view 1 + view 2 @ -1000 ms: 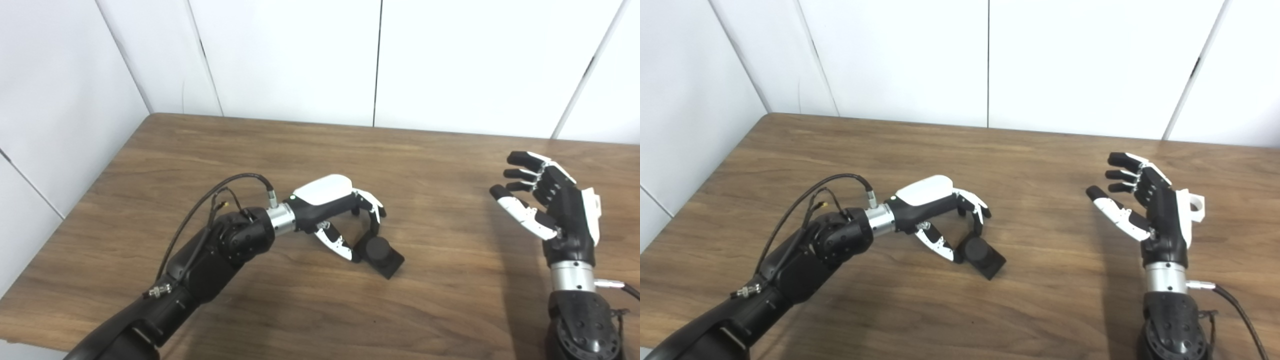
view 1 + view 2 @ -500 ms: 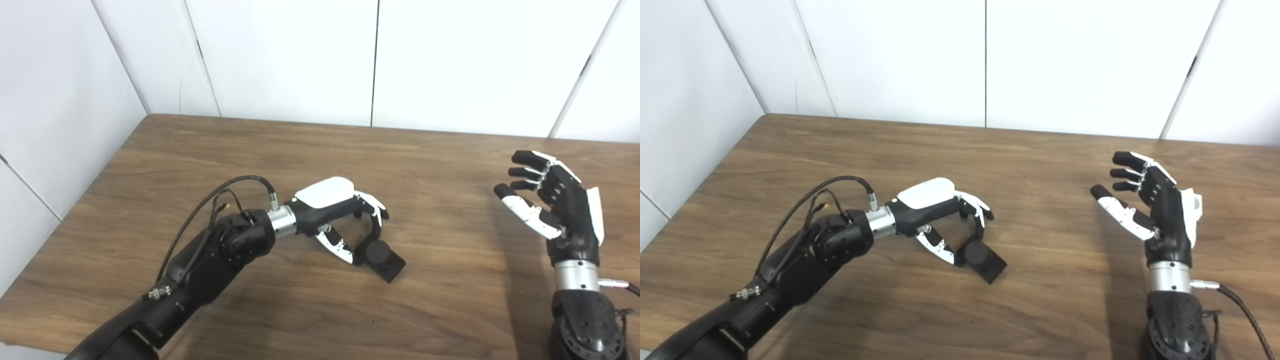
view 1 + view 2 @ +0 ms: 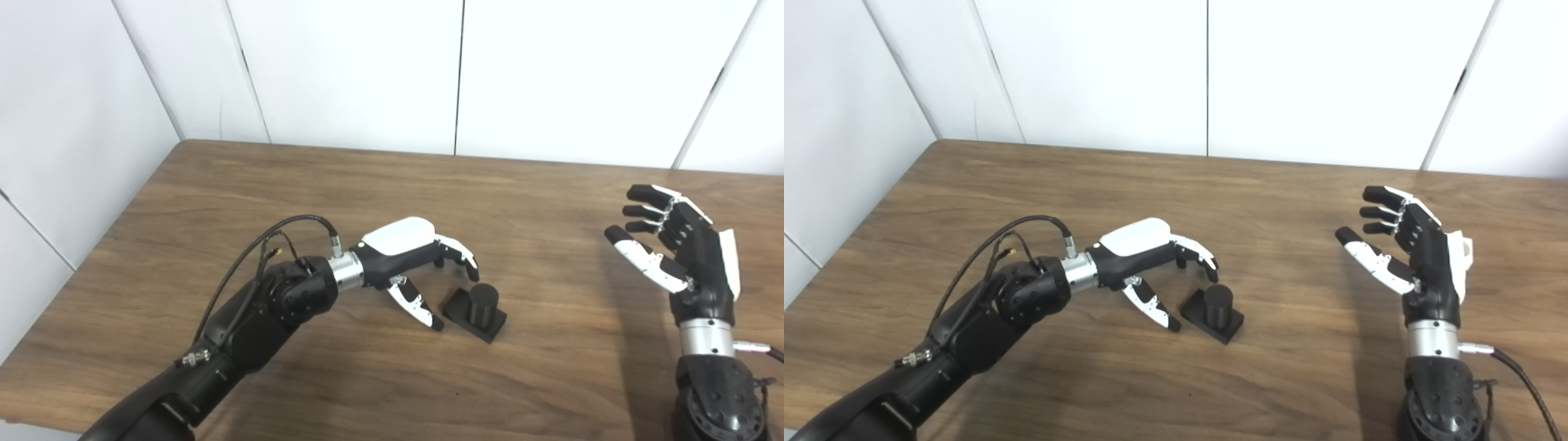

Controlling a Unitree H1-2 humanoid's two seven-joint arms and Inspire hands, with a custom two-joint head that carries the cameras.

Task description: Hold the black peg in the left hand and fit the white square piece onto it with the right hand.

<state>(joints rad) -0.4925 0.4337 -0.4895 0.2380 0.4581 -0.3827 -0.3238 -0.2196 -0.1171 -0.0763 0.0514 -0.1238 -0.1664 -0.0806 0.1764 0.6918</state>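
Beside the upright black peg (image 3: pixel 476 311), our left hand (image 3: pixel 416 260) spreads its fingers, gripping nothing. Well right of it, our right hand (image 3: pixel 680 251) hangs wide; behind it, seemingly, the white square piece (image 3: pixel 1465 250).

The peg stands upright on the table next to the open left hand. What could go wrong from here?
1. The peg stands free beside the left hand, whose fingers are open; a careless closing could knock it over or push it away.
2. The white piece is half hidden behind the raised, open right hand, so reaching for it may go wrong.
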